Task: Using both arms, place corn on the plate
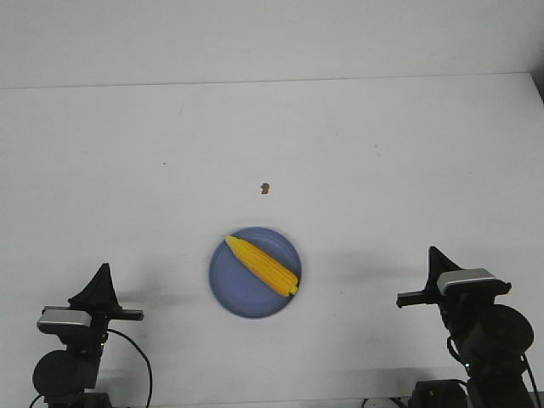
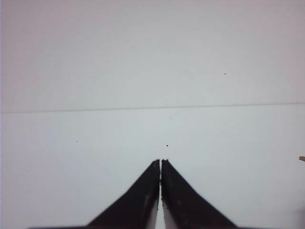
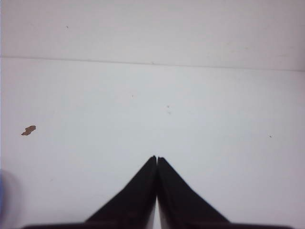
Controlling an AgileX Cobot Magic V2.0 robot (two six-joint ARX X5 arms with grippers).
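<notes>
The corn (image 1: pixel 263 264) lies diagonally on the plate (image 1: pixel 231 289), pointed end to the far left, blunt end reaching the right rim; it sits fully inside the rim, so the placement appears complete. Both arms stand well apart from the plate at the near corners of the table (image 1: pixel 272 144). The left gripper (image 2: pixel 160 161) and right gripper (image 3: pixel 156 158) each have their 2 fingers pressed together, holding nothing, which suggests parked positions. A small brown speck (image 1: pixel 265 188) lies beyond the plate, untouched.
</notes>
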